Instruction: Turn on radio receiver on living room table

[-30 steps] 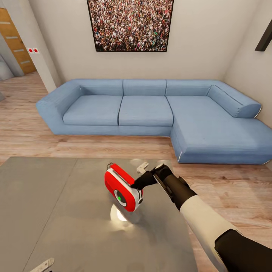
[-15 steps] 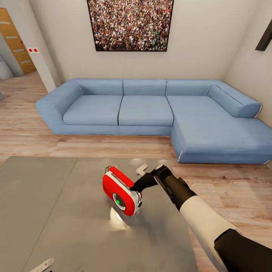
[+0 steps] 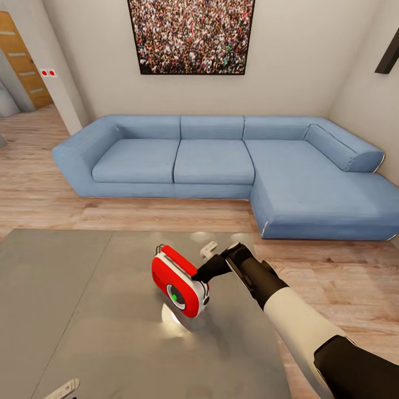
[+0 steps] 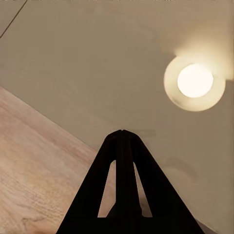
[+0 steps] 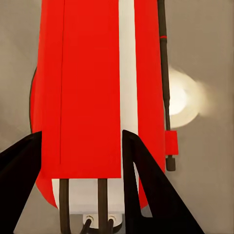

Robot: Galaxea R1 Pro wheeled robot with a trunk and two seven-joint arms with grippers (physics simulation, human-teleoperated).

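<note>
Red radio receiver (image 3: 178,281) nudged slightly right, right tool (image 3: 195,272) still touching

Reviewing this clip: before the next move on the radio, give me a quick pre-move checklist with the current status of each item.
1. Radio receiver is on the table: no, it is held up tilted in the right gripper.
2. Right gripper is at the radio: ok; its fingers straddle the red body in the right wrist view.
3. Firm grip: cannot tell; contact at the pads is not visible.
4. Radio on: cannot tell; a green spot shows on the dial.
5. Left gripper out of the way: ok, shut, over the table edge.
6. Room around the radio: ok.
</note>
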